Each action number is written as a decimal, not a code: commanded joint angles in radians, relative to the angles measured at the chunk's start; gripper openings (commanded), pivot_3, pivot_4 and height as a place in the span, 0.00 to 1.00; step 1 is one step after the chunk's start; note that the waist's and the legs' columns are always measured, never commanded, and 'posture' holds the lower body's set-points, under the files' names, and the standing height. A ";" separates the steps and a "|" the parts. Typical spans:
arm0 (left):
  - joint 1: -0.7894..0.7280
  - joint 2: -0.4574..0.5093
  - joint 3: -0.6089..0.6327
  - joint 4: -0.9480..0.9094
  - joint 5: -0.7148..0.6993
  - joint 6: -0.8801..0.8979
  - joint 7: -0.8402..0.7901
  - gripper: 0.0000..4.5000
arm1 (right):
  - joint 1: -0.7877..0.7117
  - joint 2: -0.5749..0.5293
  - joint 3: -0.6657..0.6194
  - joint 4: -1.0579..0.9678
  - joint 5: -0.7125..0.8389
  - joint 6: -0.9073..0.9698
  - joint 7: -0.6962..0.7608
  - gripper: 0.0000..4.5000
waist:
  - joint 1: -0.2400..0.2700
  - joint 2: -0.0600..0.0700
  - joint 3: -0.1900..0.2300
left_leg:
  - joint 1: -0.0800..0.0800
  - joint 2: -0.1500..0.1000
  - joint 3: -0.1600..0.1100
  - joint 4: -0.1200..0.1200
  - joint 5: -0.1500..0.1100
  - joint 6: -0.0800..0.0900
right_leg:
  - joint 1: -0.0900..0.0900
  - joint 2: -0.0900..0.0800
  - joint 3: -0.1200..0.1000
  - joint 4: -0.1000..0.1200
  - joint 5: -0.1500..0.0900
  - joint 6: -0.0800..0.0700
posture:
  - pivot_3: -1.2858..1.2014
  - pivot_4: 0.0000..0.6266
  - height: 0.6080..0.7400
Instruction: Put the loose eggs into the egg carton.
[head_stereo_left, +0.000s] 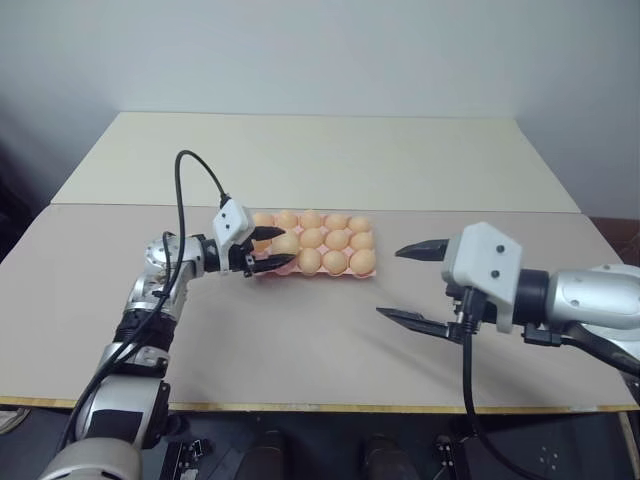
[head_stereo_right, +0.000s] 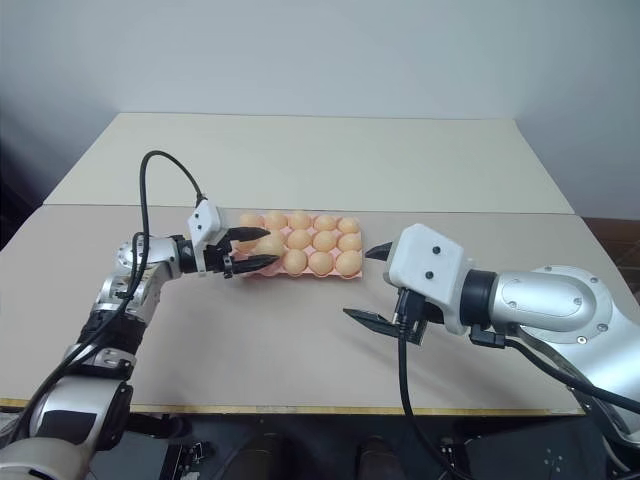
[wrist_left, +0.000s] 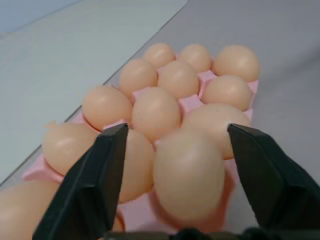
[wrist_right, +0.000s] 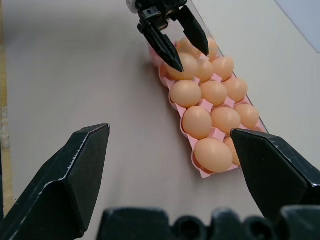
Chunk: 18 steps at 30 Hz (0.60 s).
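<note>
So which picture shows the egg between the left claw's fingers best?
The left wrist view: the egg sits big and close between the left gripper's open fingers, over the egg carton. In the eye views it is small and partly hidden. The right wrist view shows it from farther away, behind a finger.

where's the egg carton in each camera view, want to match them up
Left eye view: egg carton at table centre, its near left corner under the left gripper.
Right eye view: carton centre, slightly left of its place in the left eye view.
Left wrist view: pink carton beyond the fingers.
Right wrist view: carton running diagonally toward the upper centre.
Shared landmark: the open left gripper over the carton's end.
</note>
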<state>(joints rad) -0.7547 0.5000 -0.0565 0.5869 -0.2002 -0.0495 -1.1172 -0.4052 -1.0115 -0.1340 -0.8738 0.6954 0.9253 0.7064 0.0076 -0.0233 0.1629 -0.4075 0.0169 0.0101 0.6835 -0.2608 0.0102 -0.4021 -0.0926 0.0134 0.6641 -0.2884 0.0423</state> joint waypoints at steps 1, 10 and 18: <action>-0.024 0.015 0.047 -0.033 -0.047 -0.010 -0.034 0.82 | 0.001 -0.019 -0.040 -0.018 0.022 0.000 0.000 1.00 | -0.002 0.000 0.000 | 0.000 0.000 0.000 0.000 0.000 0.000 | 0.000 0.000 0.000 0.000 0.000 0.000 | 0.52 0.24 1.00; 0.082 0.157 0.112 -0.207 -0.094 0.073 -0.092 0.82 | -0.008 -0.028 -0.024 0.000 0.027 -0.020 0.014 1.00 | -0.011 0.000 0.000 | 0.000 0.001 0.000 0.000 0.000 0.000 | 0.000 0.001 0.000 0.000 0.000 0.000 | 0.52 0.24 1.00; 0.345 0.411 0.259 -0.514 -0.091 0.242 -0.007 0.82 | -0.060 -0.005 -0.011 0.046 0.080 -0.034 0.063 1.00 | -0.021 0.000 0.000 | 0.001 0.002 -0.001 0.000 0.000 0.000 | 0.000 0.000 0.000 0.000 0.000 0.000 | 0.52 0.24 1.00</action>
<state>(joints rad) -0.4150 0.8899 0.1597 0.1309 -0.2795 0.1615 -1.1472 -0.4492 -1.0175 -0.1260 -0.8277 0.7600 0.9187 0.7617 -0.0138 -0.0232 0.1629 -0.4063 0.0188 0.0094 0.6831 -0.2607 0.0102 -0.4017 -0.0923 0.0135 0.6644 -0.2884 0.0423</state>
